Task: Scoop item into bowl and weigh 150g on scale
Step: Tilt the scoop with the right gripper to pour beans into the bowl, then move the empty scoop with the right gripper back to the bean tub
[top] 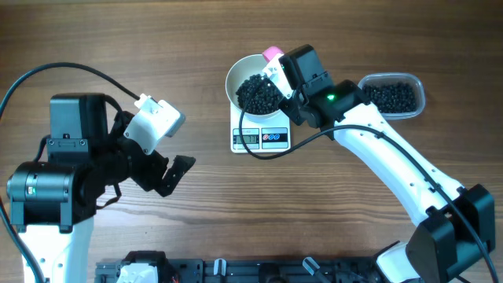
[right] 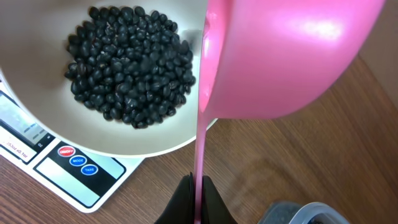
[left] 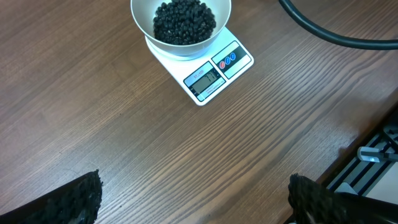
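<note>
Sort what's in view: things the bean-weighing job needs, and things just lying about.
Job: small black beans; round white bowl; flat white kitchen scale under it; pink plastic scoop in the right gripper; clear plastic tub of beans.
Lying about: thick black cable; black rack beside the arm bases; left gripper, open, empty.

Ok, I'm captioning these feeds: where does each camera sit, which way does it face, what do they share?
Overhead: above the table, facing straight down; left arm and right arm show, left pincer open.
Left wrist: on the left arm, facing down at bowl and scale; dark fingertips at bottom corners.
Right wrist: on the right arm, close above the bowl; the right pincer grips the pink scoop.
Shared: all show the bowl of beans on the scale.
</note>
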Controlling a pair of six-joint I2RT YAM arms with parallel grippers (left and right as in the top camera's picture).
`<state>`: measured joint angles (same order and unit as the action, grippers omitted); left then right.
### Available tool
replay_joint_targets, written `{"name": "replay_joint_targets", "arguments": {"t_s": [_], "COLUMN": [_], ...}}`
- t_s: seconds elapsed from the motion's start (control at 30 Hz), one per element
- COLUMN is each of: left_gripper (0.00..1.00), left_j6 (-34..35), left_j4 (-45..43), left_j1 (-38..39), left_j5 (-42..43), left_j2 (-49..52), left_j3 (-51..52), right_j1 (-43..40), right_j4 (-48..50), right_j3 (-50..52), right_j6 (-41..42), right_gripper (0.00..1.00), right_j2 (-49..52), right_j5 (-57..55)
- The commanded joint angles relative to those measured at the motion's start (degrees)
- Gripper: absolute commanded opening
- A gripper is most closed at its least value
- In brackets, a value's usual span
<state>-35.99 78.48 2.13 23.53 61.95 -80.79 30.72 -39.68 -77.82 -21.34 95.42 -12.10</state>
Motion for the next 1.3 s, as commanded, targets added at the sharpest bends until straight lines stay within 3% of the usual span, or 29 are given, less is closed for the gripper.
{"name": "replay_joint_targets", "arguments": {"t_s": [0.0, 0.3, 0.43, 0.67, 0.9, 1.27], "left_gripper": [1.00, 1.00, 1.00, 1.00, 1.00, 1.00], "left_j6": [-1.09, -1.09, -1.09, -1.09, -1.09, -1.09], "left_j4": [0.04, 0.04, 0.04, 0.04, 0.04, 0.04], "left_j1": [-0.39, -0.39, -0.39, -0.39, -0.39, -0.39], "left_j5": [0.87, 0.87, 0.87, 0.87, 0.87, 0.87], "left_j2": [-0.17, -0.17, -0.17, -0.17, -0.17, -0.17], "left_j3": [-0.76, -0.76, -0.76, -0.76, -0.76, -0.76], "right_j1": [0.61, -0.55, -4.55, -15.26, -25.31, -33.64], "right_j4": [0.57, -0.85, -7.48, -26.01, -36.30, -37.44], "right_j3": [-0.46, -0.72, -2.23, -9.92, -12.15, -12.13], "right_j6": [0.79, 10.80, 12.52, 12.31, 11.45, 9.29], "right_gripper": [0.04, 0.04, 0.04, 0.04, 0.04, 0.04], "right_j2": [0.39, -0.96, -3.39, -4.57, -3.89, 3.87], "right_j5": [0.83, 1.44, 1.49, 1.86, 2.64, 1.73]}}
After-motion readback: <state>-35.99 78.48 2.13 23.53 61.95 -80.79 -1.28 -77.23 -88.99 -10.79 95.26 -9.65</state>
